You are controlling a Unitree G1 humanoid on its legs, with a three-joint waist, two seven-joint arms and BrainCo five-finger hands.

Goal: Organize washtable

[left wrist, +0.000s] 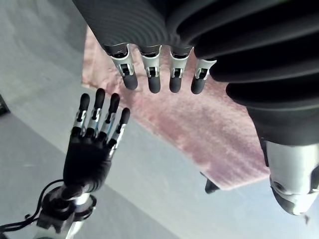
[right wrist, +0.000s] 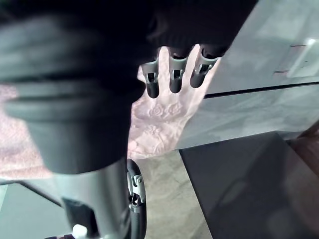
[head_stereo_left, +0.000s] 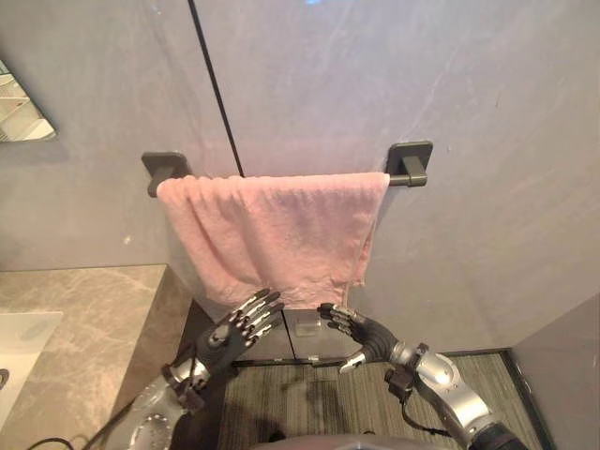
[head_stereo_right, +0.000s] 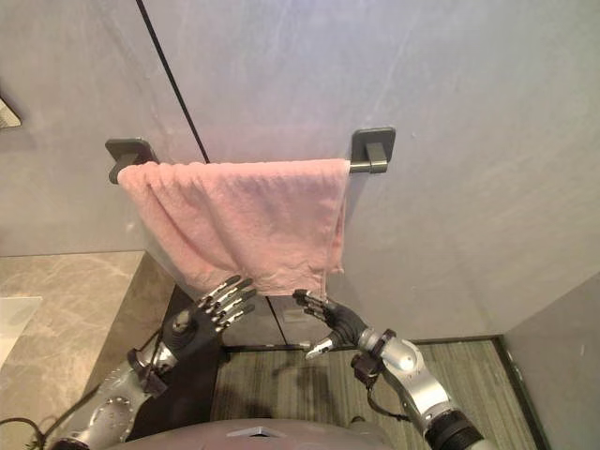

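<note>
A pink towel (head_stereo_left: pixel 277 230) hangs spread over a dark wall rail, between the left bracket (head_stereo_left: pixel 161 167) and the right bracket (head_stereo_left: pixel 410 161). Its lower hem drops lower at the middle and right. My left hand (head_stereo_left: pixel 239 326) is raised just below the hem, fingers straight, holding nothing. My right hand (head_stereo_left: pixel 361 334) hovers a little right of it under the towel's right corner, fingers relaxed and empty. The left wrist view shows the towel (left wrist: pixel 199 134) past my own fingers (left wrist: pixel 154 79), with the right hand (left wrist: pixel 89 154) beside it. The right wrist view shows the towel (right wrist: pixel 159 119) past its fingers (right wrist: pixel 174 74).
A marble washtable (head_stereo_left: pixel 84 309) with the white edge of a sink (head_stereo_left: pixel 23 347) lies at lower left. A mirror corner (head_stereo_left: pixel 23 112) sits on the grey wall. A wall socket (head_stereo_left: pixel 305 322) is below the towel, with a striped floor mat (head_stereo_left: pixel 309 394) underneath.
</note>
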